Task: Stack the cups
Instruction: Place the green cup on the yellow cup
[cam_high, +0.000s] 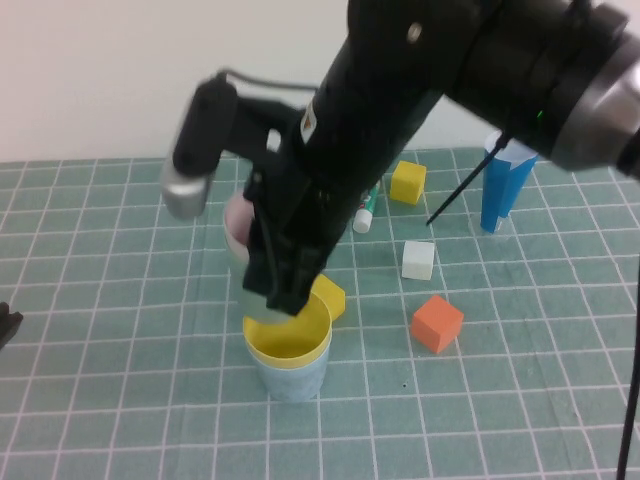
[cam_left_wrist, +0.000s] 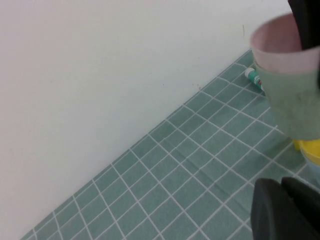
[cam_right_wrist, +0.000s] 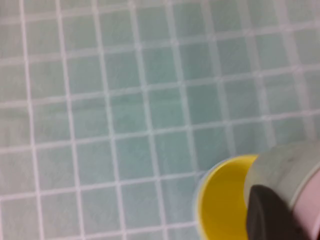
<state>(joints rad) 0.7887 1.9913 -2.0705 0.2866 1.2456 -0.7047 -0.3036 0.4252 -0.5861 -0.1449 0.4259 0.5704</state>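
right pincer (cam_high: 278, 295) clamped — left pincer (cam_high: 5, 325) shut

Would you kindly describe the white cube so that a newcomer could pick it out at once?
Start at the tall dark-blue cone cup on the right of the green grid mat. Nearer the middle lies a loose run of three cubes. The white cube is the middle one, between the yellow cube farther back and the orange cube in front; it alone is white.

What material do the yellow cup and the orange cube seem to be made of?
Yellow cup: probably thin paper or card, matte, with a thin rim and no gloss. Orange cube: possibly painted wood or foam, matte, with flat faces and crisp edges; the look leaves this open.
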